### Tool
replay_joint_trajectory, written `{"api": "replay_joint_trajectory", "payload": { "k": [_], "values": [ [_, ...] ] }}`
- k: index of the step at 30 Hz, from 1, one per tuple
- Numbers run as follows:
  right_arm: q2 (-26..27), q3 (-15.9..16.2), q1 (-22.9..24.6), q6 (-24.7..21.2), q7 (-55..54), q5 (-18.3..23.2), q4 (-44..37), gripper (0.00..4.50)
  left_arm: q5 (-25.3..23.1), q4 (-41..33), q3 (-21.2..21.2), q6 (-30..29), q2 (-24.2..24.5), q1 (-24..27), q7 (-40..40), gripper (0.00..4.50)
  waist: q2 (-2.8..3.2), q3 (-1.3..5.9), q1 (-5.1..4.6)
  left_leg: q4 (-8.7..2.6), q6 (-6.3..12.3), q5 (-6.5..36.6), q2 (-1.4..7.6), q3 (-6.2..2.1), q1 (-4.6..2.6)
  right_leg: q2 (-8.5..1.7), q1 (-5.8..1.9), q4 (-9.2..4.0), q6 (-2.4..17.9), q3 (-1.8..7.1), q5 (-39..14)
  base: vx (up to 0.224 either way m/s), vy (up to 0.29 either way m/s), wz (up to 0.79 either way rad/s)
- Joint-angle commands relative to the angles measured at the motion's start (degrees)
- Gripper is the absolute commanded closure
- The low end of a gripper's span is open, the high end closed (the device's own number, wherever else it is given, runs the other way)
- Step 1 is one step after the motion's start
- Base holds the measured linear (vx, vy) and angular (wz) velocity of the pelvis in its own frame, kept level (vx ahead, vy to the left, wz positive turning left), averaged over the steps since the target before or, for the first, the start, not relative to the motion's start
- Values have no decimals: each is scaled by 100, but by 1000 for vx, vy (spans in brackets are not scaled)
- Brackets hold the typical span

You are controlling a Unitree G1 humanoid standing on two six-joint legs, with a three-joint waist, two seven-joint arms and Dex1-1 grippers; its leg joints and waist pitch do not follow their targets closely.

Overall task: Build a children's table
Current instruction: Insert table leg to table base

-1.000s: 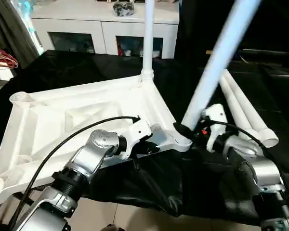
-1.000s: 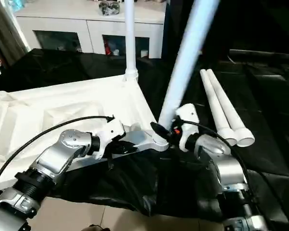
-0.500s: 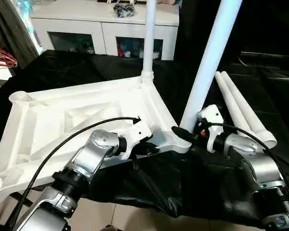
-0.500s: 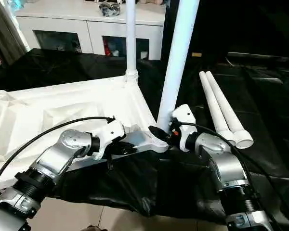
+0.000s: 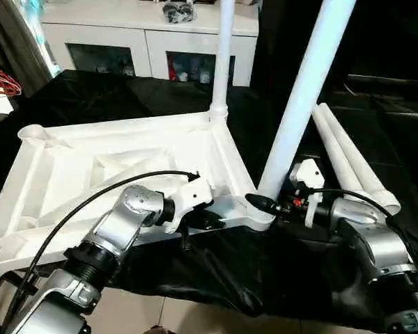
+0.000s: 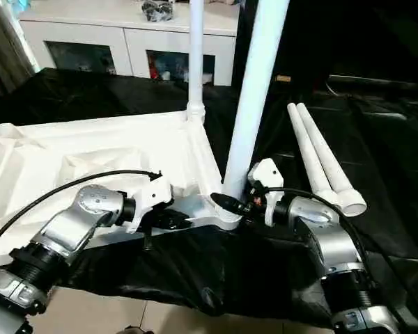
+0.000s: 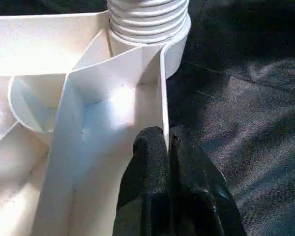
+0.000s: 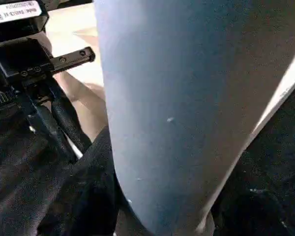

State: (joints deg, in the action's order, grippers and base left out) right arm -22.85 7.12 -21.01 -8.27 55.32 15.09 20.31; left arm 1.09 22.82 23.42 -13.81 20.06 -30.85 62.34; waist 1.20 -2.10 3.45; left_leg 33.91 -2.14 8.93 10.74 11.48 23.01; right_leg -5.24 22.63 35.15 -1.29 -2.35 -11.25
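Upturned tabletop (image 5: 90, 167) on black-draped counter (image 5: 111, 97). Left claw (image 7: 167, 147) pinches its rim wall; right claw (image 5: 275, 205) clamps second leg (image 5: 299, 104) at corner socket (image 5: 261, 216) — keep leg upright, press straight down.

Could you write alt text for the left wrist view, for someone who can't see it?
Two black fingers pinch the thin white rim of the upturned table top, pressed together on it. Beyond them a ribbed leg end sits in a round corner socket; black cloth lies alongside.
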Motion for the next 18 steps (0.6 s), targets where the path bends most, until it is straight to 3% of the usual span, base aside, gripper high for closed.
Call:
{"api": "replay_joint_trajectory", "payload": {
  "k": [1,4,5,8,11,13,14,18],
  "values": [
    [100,159,106,-189,-242,-337,639,257,71,-242,-100,33,-108,-199,-1,450,-14,303,2,-447,12,1991,234,-137,-190,-275,-153,-481,1339,170,-1372,0,0,0],
    [319,-8,-85,-127,-1060,-517,1062,257,-61,-27,-296,-260,-321,-383,-697,450,-13,284,-17,-462,-80,2154,237,-143,-203,-279,-126,-499,1300,169,-1659,0,0,0],
    [425,-81,-179,-80,-1436,-593,1269,257,-90,46,-386,-443,-427,-467,-980,450,-15,271,-44,-466,-221,2369,222,-155,-229,-291,-98,-528,1211,159,-2095,0,0,0],
    [720,-277,-454,52,-2309,-695,1807,257,-149,151,-584,-866,-701,-652,-1625,450,-10,269,-84,-485,-314,2519,214,-194,-210,-297,-101,-569,1016,139,-2432,0,0,0],
    [1099,-465,-897,138,-3343,-759,2469,257,-234,363,-833,-1352,-1108,-915,-2496,450,7,272,-141,-468,-331,2633,184,-197,-219,-280,-76,-594,1027,119,-2430,0,0,0],
    [1156,-495,-972,167,-3485,-770,2581,257,-259,399,-864,-1405,-1166,-949,-2628,450,-17,277,-151,-464,-280,2630,179,-202,-209,-283,-87,-616,1001,113,-2433,0,0,0],
    [1298,-575,-1155,230,-3794,-769,2831,257,-259,562,-995,-1445,-1352,-1052,-3031,450,-10,287,-153,-462,-235,2524,177,-195,-178,-285,-98,-602,1004,120,-2293,0,0,0],
    [1669,-741,-1526,345,-4307,-703,3304,257,-366,930,-1111,-1360,-1669,-1231,-3752,450,-22,307,-144,-443,-117,2264,169,-162,-167,-262,-102,-586,1110,124,-1827,0,0,0]
  ]
}}
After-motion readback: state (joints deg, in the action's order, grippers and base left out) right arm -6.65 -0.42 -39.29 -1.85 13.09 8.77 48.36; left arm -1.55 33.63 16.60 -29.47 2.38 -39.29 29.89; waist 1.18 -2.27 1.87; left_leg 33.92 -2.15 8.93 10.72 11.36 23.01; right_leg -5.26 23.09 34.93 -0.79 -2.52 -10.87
